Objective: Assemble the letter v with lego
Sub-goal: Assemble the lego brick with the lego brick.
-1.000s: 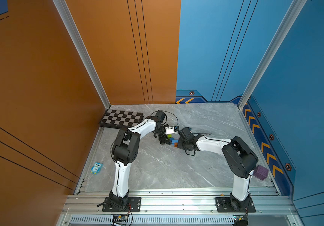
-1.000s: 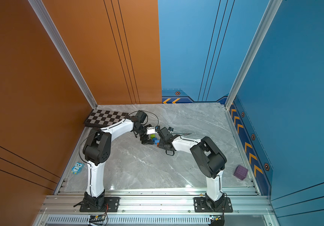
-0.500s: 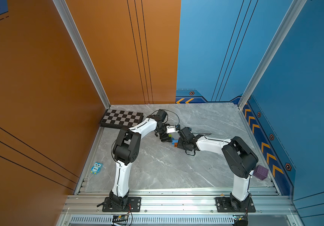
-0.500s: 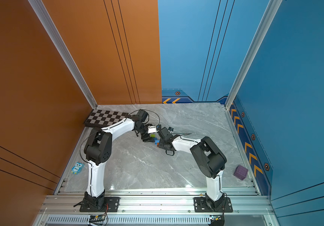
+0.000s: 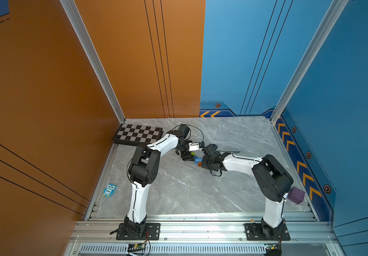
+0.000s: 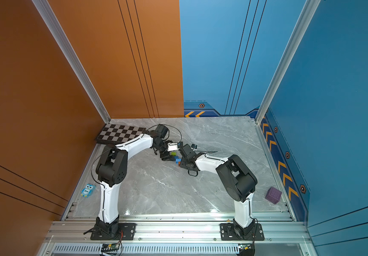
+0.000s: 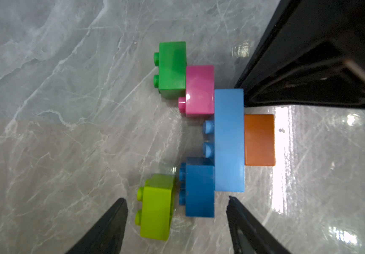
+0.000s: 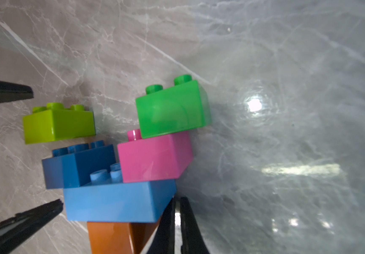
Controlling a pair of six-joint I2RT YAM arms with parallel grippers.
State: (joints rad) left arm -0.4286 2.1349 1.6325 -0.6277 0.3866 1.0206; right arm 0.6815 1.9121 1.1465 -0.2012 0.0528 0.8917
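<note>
Within wide-apart left tool (image 7: pixel 176 198), lime brick (image 7: pixel 156 206); closed right tool (image 8: pixel 178 199) beside letter v (image 8: pixel 119 202).

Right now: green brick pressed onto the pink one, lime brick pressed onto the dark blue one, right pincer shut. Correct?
One slip. The lime brick is not pressed onto the dark blue brick: it lies loose beside it, tilted, with a gap between them, as the left wrist view shows. The green brick is pressed onto the pink brick, and the right pincer is shut.

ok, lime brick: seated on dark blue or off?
Off: the lime brick lies skewed, a gap between it and the studs of the dark blue brick.
</note>
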